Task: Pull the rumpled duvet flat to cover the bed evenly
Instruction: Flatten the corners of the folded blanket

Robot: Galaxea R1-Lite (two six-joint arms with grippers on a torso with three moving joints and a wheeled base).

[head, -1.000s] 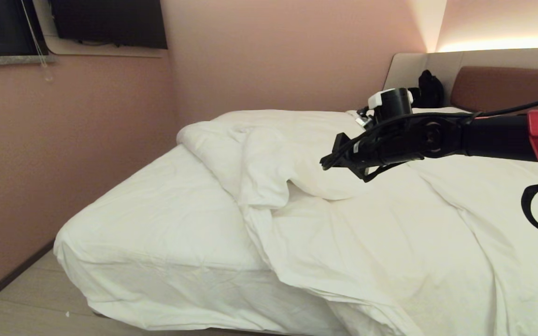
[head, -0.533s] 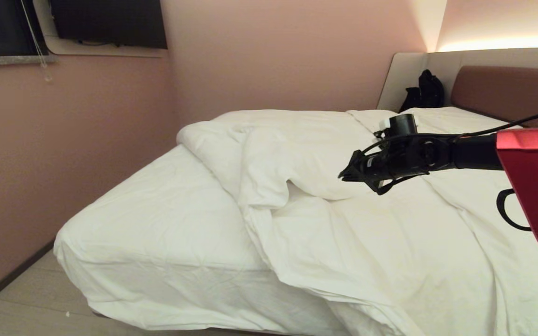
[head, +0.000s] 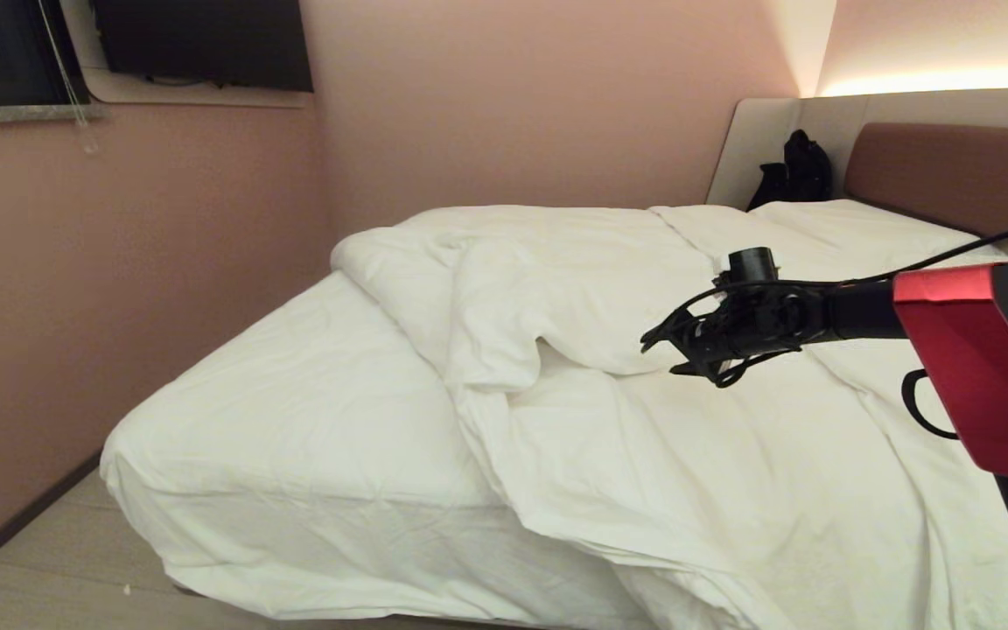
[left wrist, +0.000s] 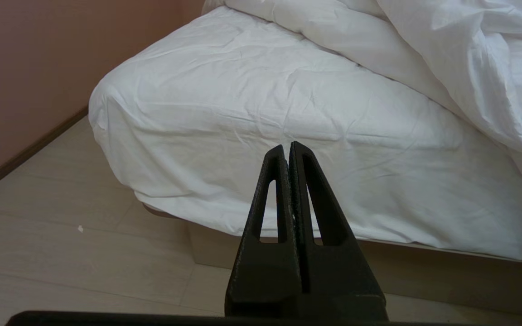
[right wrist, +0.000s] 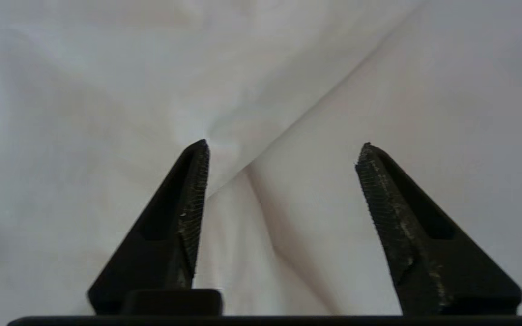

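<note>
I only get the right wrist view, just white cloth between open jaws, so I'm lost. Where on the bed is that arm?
Observer: The right gripper hangs over the duvet by its bunched fold, mid-bed.
Operator: Is the bed covered?
Observer: No. The bed's foot corner on the robot's left shows bare sheet.
Operator: And the left arm?
Observer: The left gripper is shut, held up, short of the bed's edge.
</note>
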